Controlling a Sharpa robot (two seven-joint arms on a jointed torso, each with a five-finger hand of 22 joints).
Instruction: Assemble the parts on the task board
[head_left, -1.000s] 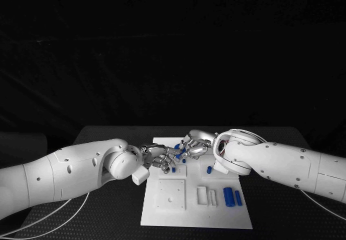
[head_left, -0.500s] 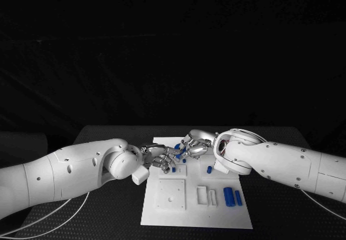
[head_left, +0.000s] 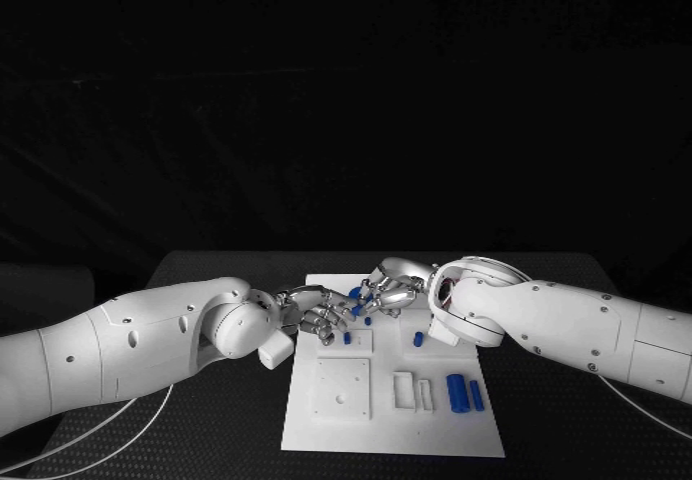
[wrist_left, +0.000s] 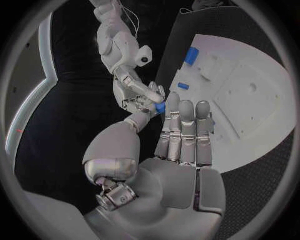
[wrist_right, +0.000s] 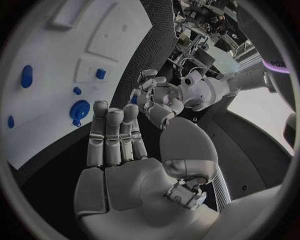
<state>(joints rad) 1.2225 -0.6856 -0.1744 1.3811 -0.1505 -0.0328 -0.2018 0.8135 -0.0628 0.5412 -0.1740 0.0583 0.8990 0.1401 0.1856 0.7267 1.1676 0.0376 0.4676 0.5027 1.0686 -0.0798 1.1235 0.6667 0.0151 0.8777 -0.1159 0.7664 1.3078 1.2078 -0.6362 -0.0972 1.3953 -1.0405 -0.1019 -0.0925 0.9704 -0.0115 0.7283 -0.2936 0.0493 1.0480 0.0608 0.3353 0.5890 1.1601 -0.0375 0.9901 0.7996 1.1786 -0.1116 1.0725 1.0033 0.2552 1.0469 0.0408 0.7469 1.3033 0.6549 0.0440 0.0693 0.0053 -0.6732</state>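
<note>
Head view: task board (head_left: 339, 425) lies mid-table on the black table (head_left: 216, 440), its near edge close to the table's near edge, with bare table on both sides. Left hand (head_left: 320, 318) and right hand (head_left: 387, 290) meet over the board's far end, fingertips together. Two blue parts (head_left: 463, 394) lie side by side near the board's right edge; another small blue part (head_left: 418, 339) stands further back. No legible writing on the board. Room behind is dark.

Left wrist view: left hand (wrist_left: 181, 145) has its fingers straight and close together; at the right hand's fingers is a small blue part (wrist_left: 160, 107), which the left hand has let go of. Board (wrist_left: 250, 100) lies beyond.

Right wrist view: right hand (wrist_right: 125, 150) fingers extended toward the left hand (wrist_right: 156, 100); whether it grips the part, cannot tell. Table surface is finely textured.
</note>
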